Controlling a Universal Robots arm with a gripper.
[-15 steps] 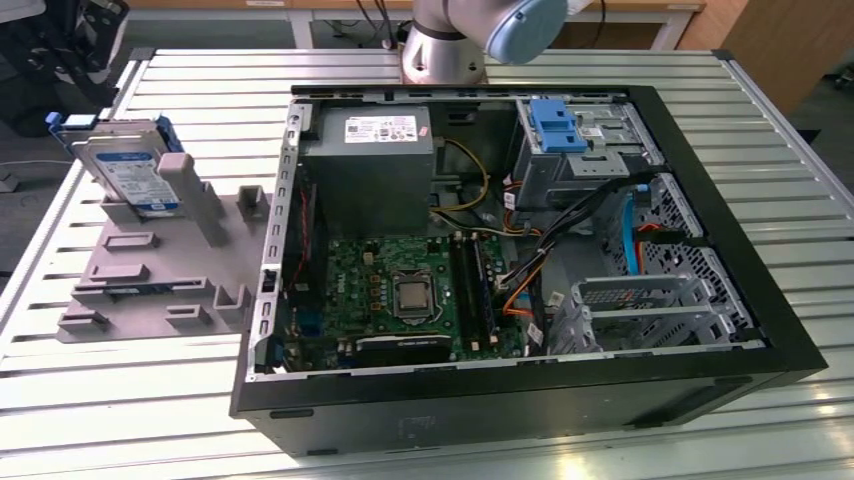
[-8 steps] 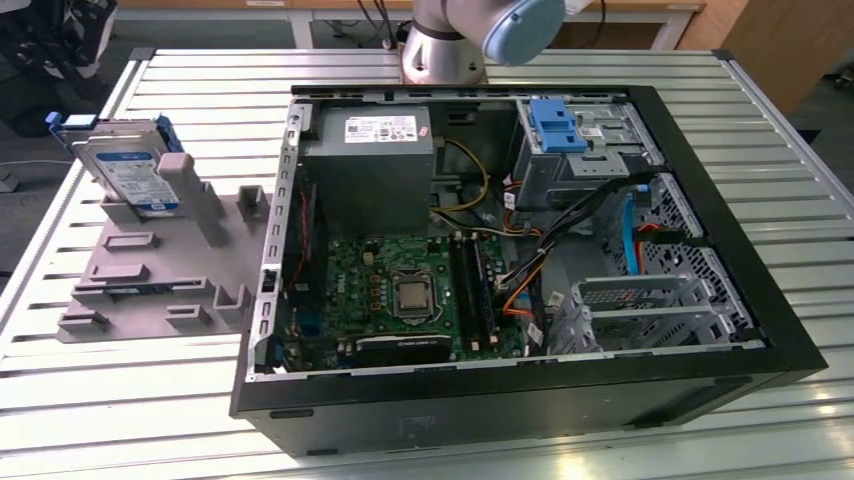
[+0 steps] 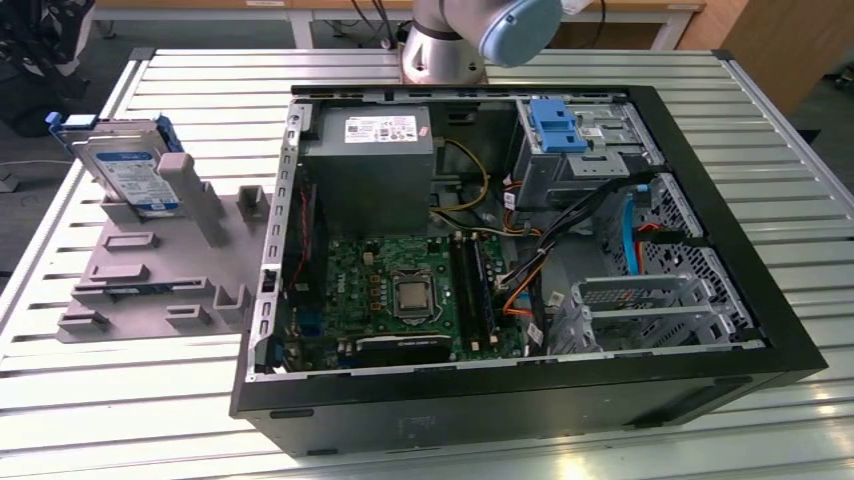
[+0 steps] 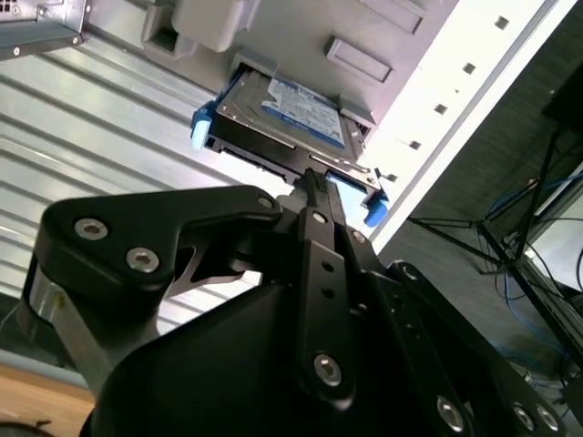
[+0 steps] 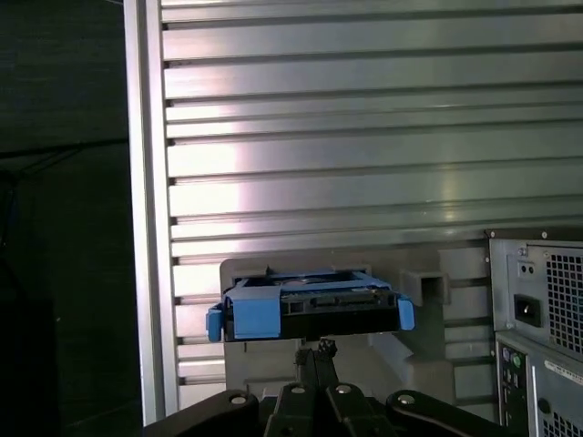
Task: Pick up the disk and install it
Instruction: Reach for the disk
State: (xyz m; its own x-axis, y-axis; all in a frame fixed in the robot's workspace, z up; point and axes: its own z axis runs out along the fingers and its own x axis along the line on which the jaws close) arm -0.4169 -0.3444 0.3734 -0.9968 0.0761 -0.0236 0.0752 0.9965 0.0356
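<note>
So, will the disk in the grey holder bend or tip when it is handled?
Probably stiff and heavy for its size: the disk has a metal body. Its blue frame looks plastic, so it may flex if squeezed. It stands on edge in the grey holder, so a sideways push might tip it.

The claw [image 4: 314, 187] is showing matt black links, seemingly metal, dotted with small shiny screw heads. Just beyond its tips, the disk [image 4: 290, 114] is presenting a smooth silvery metal top under a white-and-blue, paper-like label, and its edging is looking like blue plastic. The holder [image 4: 401, 36] cradling it is appearing as dull, matt grey plastic. Stretching away past the claw, the ribbed surface [image 5: 364, 137] is gleaming like brushed aluminium, throwing bright reflections. To one side of the claw, the computer case [image 5: 537, 309] is showing perforated grey sheet metal.
</note>
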